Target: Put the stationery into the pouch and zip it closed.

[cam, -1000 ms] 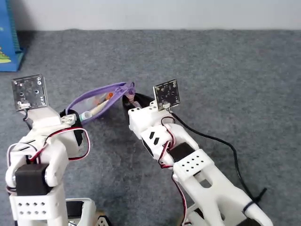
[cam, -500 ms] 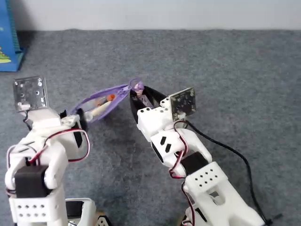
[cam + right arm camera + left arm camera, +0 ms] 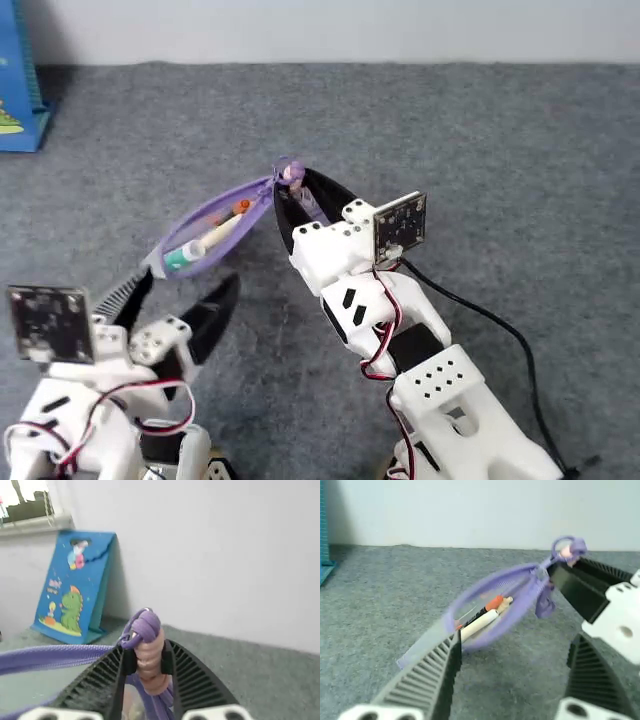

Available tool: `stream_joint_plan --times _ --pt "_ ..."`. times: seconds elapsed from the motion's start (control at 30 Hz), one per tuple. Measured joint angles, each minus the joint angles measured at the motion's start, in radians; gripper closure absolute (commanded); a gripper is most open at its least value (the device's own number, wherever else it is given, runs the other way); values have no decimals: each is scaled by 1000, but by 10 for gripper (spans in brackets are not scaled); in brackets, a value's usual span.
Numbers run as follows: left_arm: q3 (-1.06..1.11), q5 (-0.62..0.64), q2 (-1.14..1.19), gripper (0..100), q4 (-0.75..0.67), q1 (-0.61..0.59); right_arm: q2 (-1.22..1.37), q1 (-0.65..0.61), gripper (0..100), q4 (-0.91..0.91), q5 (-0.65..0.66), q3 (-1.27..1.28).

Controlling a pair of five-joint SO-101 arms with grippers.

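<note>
My right pincer (image 3: 291,188) is clamped on the pink-and-purple zipper pull (image 3: 147,639) at the far end of the purple translucent zip pouch (image 3: 213,222). The pouch hangs above the grey felt tabletop (image 3: 480,150) with a white marker with an orange tip (image 3: 481,618) inside it. My left pincer (image 3: 515,651) hangs spread wide, just short of the pouch's near end, touching nothing.

Passage open over the grey carpet (image 3: 500,150) right of the right arm (image 3: 400,330) and beyond the pouch (image 3: 215,225). Right gripper (image 3: 288,192), clamped on the zip pull (image 3: 291,173), bars the pouch's far end; left gripper (image 3: 190,280), jaws spread, bars its near side. Blue bag (image 3: 15,80) occupies the far-left corner.
</note>
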Motion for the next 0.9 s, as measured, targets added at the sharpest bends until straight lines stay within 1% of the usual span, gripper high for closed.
stream_joint_plan --times 0.1,0.27,0.33,0.47,0.53,0.7,0.8,0.9 --pt "18 -32 -38 681 0 12 0 -18 991 -12 0 0" --pt "55 -98 -41 781 8 15 2 -55 991 -11 3 -69" --pt "81 -123 -41 816 8 15 2 -68 991 15 3 -97" --pt "147 -158 -41 848 -35 11 2 -94 991 66 3 -137" --pt "170 -161 -41 849 -64 -28 2 -94 991 101 3 -158" --pt "238 -161 -41 849 -170 -172 2 -92 991 222 5 -215" --pt "281 -137 -41 849 -233 -203 -14 -95 991 322 11 -258" --pt "299 -109 -40 848 -272 -207 -64 -126 991 439 61 -293"
